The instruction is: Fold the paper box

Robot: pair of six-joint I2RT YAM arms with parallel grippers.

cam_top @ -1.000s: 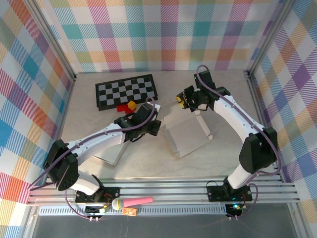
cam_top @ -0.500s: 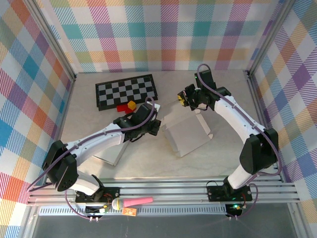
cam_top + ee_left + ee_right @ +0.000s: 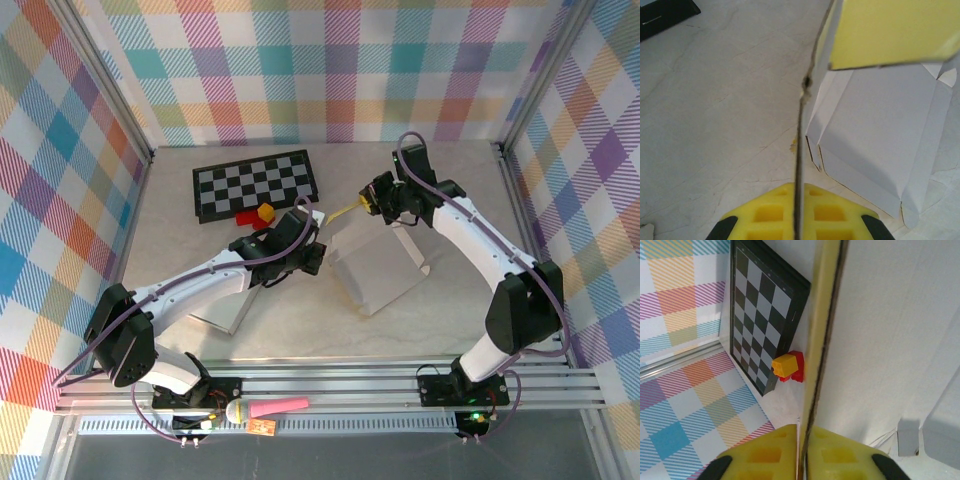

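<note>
At the middle of the table (image 3: 450, 170), the paper box (image 3: 385, 270) lies partly formed, its white panels mostly flat. The left gripper (image 3: 312, 256) sits at the box's nine o'clock side. Its pads are pressed together on a thin wall of card that runs edge-on between them in its wrist view. The right gripper (image 3: 376, 201) is at twelve o'clock, pinching a flap (image 3: 345, 212) of the same box.

What is new is that flap. Over the last second a yellow strip has come into sight, running from the right gripper toward eight o'clock. The flap's yellow face has tipped up, and the right pads have drawn tighter on it. The left arm has hardly moved.

This looks like one fold being raised while the left side steadies the box, and most of the folding seems still to come. The chessboard (image 3: 255, 185) and the red-and-yellow block (image 3: 262, 213) lie at ten o'clock, apart from the box.
</note>
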